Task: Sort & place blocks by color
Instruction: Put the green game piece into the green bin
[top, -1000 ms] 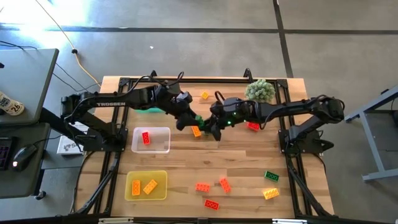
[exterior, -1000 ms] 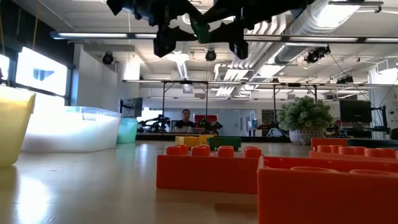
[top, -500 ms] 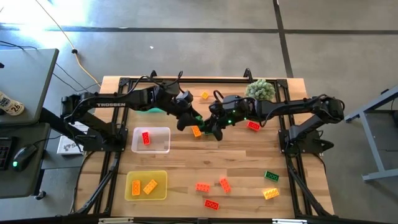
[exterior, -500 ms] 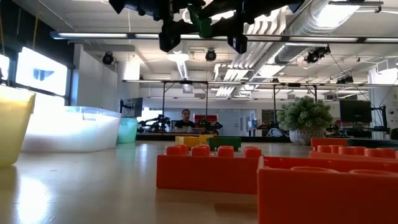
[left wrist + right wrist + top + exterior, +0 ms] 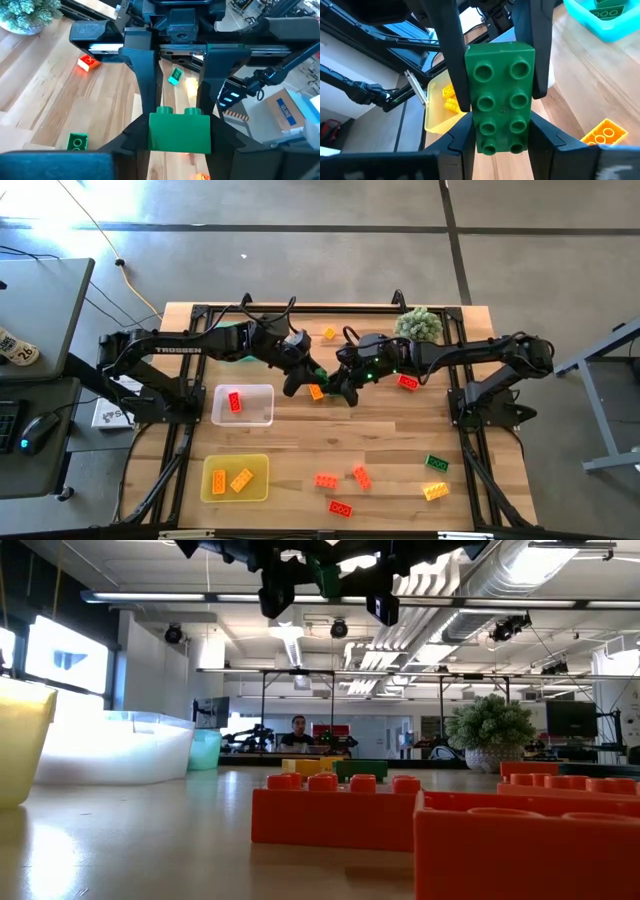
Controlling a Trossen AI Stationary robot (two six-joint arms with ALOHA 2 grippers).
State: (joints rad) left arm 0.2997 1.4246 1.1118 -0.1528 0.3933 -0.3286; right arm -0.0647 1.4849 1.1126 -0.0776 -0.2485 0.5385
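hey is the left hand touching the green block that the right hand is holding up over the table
Touching. In the right wrist view, the left hand's dark fingers press both sides of the green block, while the right hand grips its other end.

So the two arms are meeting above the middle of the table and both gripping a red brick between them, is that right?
Not quite: the brick is green, not red. The right wrist view shows the green brick clamped between dark fingers, and in the high view the left gripper and right gripper do meet above the middle of the table.
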